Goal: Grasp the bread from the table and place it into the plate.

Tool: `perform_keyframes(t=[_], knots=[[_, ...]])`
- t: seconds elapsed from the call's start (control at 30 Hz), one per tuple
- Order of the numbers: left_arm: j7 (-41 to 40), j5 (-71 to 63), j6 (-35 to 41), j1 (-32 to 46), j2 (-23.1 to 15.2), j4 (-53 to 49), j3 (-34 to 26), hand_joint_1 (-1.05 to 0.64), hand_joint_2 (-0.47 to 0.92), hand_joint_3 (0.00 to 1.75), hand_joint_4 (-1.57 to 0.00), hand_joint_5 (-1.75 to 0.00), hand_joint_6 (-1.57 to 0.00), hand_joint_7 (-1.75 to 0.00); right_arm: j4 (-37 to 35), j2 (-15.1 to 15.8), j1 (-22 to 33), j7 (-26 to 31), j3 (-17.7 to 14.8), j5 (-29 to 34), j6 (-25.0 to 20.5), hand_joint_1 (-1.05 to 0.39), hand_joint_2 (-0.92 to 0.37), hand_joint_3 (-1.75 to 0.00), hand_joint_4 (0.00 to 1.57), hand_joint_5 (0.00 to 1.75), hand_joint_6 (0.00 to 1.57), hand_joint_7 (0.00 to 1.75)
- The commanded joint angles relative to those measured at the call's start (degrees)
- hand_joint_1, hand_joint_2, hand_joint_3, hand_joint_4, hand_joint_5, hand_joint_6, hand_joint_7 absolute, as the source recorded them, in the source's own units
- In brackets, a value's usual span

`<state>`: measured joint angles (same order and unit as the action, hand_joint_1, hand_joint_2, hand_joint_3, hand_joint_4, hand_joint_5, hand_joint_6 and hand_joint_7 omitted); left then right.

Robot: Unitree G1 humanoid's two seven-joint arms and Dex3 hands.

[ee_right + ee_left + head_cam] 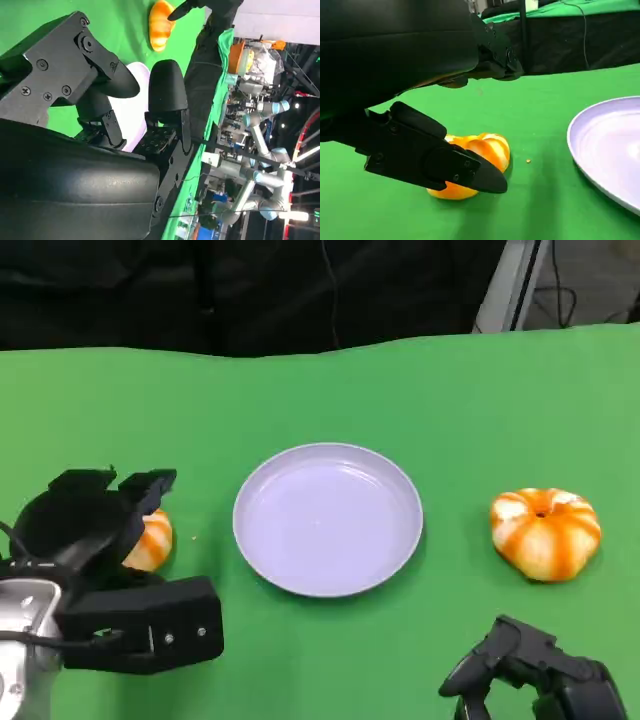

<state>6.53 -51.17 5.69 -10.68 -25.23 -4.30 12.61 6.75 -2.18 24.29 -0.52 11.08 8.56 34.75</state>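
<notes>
An orange-and-white striped bread (153, 541) lies on the green table left of the lilac plate (330, 520). My left hand (95, 520) hangs over this bread with its fingers spread. In the left wrist view the bread (482, 149) rests on the cloth, the thumb (430, 157) in front of it and the other fingers above, with a gap between them. The plate (610, 145) holds nothing. A second striped bread (545, 532) sits right of the plate. My right hand (530, 665) stays low at the near edge, holding nothing.
The table's far edge meets a dark backdrop. In the right wrist view the left bread (161, 25) lies beyond my right hand's fingers (167, 92), with a strip of the plate (134, 112) between them. A small crumb (528, 161) lies beside the left bread.
</notes>
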Motion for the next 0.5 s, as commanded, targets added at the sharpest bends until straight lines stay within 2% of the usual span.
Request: perform_keyframes(t=[0.03,0.5], knots=[[-1.9,-1.0,1.7,-1.4,-0.4,-3.6,1.6,-0.67,0.92,0.08,-0.09,-0.23,-0.21,0.0,0.6,0.2,0.3,0.4,0.1,-0.5,0.0,-0.02,-0.36,-1.39,0.8,1.64,0.83,1.36],[-2.8,-1.0,3.4,-2.8,-0.6,-5.5,3.6,-0.67,0.92,0.08,-0.09,-0.23,-0.2,0.0,0.6,0.2,0.3,0.4,0.2,-0.7,-0.1,-0.02,-0.37,-1.37,0.79,1.65,0.83,1.36]])
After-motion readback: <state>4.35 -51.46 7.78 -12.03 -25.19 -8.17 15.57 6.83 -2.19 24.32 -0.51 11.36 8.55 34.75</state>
